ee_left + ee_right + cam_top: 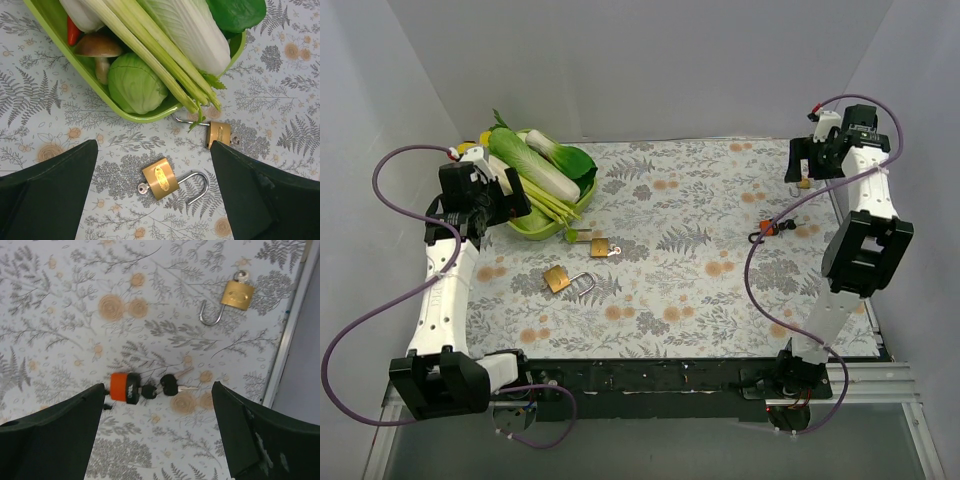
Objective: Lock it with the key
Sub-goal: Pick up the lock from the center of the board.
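A: Nearest first?
B: Arm bases at the near edge. Left arm (440, 300) rises on the left, right arm (855, 250) on the right. Fern-print cloth (700, 290) covers the table.
A: Task item?
B: Near padlock (557, 279), brass, left of centre, flat on the cloth. Shackle swung open, small silver key (143, 188) in its base. Nothing touches it.
A: Left gripper?
B: Left gripper (498, 198) hangs by the left side of the green tray (525, 226), fingers wide apart, holding nothing. Its wrist view shows that padlock on the cloth between the fingers.
A: Next out?
B: Second padlock (601, 246), just beside the tray's near-right corner. Its shackle runs under the celery stalks (155, 50), swung open. Orange padlock (765, 232) with keys lies on the right, well apart from both brass ones.
A: Far?
B: Right gripper (815, 162) at far right, jaws spread, empty. The orange padlock lies below, between the fingers in its wrist view. Fourth padlock (237, 295) near the right edge, shackle open. Tray holds a napa cabbage (185, 30), round cabbage (135, 87), mushroom (97, 47).
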Available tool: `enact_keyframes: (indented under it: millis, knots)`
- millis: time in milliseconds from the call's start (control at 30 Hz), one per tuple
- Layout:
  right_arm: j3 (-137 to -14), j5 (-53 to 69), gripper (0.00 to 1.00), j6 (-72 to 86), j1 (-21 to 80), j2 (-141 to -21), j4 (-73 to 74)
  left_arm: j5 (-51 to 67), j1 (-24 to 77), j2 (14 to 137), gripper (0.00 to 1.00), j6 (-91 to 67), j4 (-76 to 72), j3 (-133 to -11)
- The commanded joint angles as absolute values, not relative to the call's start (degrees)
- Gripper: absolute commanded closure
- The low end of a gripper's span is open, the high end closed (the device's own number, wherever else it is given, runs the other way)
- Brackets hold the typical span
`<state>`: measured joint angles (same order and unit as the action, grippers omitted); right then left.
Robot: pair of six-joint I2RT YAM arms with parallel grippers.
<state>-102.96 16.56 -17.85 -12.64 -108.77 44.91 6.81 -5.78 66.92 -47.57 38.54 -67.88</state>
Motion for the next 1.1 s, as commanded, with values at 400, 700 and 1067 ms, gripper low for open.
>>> enact_keyframes:
  millis: [400, 700, 1067]
  knots:
    - [-119.6, 9.3, 0.08, -18.6, -15.0, -130.2, 38.8, 4.6, -5.6, 68.8, 0.02, -51.5, 36.0, -68.8]
    - [-119.4, 7.4, 0.27, -16.0, -15.3, -134.3, 31.4, 5.1, -5.7, 70.4, 0.02, -53.8, 35.4, -68.5]
    - [-121.0, 6.5, 0.39, -14.1, -16.1, -136.8, 26.4, 4.9, -5.6, 71.4, 0.02, -53.6, 35.2, -69.0]
